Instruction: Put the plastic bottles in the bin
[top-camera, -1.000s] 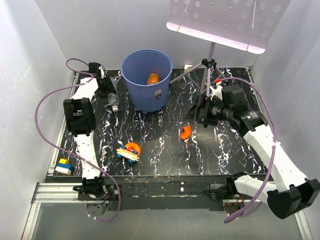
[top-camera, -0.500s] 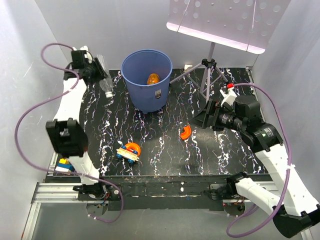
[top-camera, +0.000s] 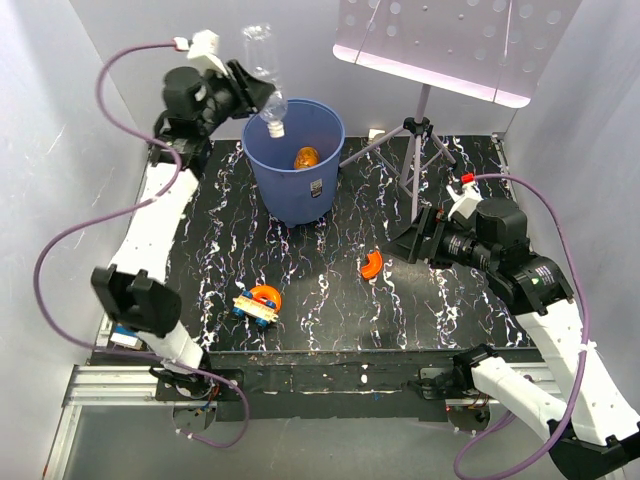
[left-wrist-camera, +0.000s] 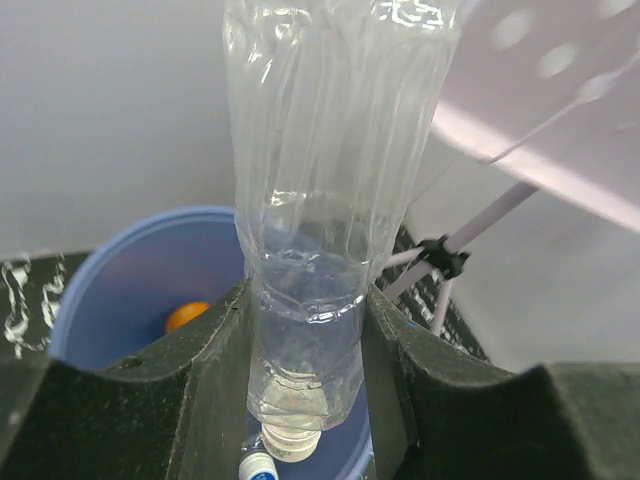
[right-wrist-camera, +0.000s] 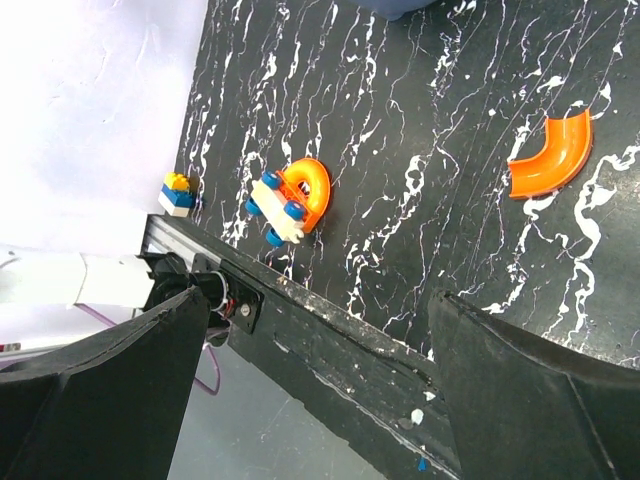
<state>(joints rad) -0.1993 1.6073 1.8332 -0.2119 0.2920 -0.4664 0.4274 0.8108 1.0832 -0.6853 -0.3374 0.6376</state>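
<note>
Lifting clear of the back-left corner where it was 0.5 s ago, the left gripper (top-camera: 252, 88) now hangs high over the near-left rim of the bin (top-camera: 300, 195), clamped on 1 clear plastic bottle (top-camera: 262, 68). The wrist view shows both fingers (left-wrist-camera: 215, 340) pressed against the bottle's lower body, its neck and cap pointing down past the fingertips into the blue bucket. Below and to the right of the gripper, inside the bin, lies 1 orange object (top-camera: 306, 157).

The right gripper (top-camera: 415, 242) has shifted only slightly since then; its jaws stand wide apart with nothing between them, hovering above the right half of the table (top-camera: 320, 225). Ahead of it on the table lies an orange curved piece (top-camera: 371, 264), farther ahead an orange-and-white toy block (top-camera: 259, 301), and beyond that, at the table's edge, a small yellow-and-blue block (top-camera: 127, 333).

The table is black with white marbled veins, enclosed by plain white walls. A tripod stand (top-camera: 418, 150) just behind the right gripper carries a perforated white panel (top-camera: 450, 40).
</note>
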